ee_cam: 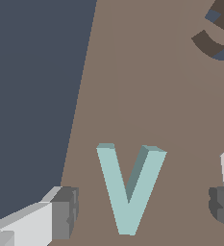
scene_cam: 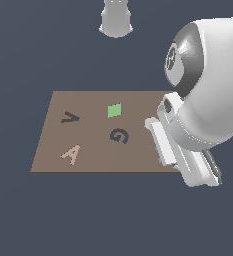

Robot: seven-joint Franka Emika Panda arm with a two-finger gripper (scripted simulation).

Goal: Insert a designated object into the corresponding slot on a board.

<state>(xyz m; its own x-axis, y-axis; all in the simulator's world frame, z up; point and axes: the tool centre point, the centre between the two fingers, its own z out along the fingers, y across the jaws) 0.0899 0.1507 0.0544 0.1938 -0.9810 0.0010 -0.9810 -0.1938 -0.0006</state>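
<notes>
Teal V (ee_cam: 129, 190) flat on the board (ee_cam: 147, 86), centred between the gripper (ee_cam: 144, 209) fingers (ee_cam: 65, 211) (clear gap each side). Jaws spread wide, touching nothing.

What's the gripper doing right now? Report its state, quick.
Gripper: open, jaws spread on either side of the teal V on the board, not closed on it yet.

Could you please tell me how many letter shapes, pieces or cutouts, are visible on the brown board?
4: a dark V cutout, a tan A, a dark G, and a teal V piece between the open hand fingers. The arm may hide others.
</notes>
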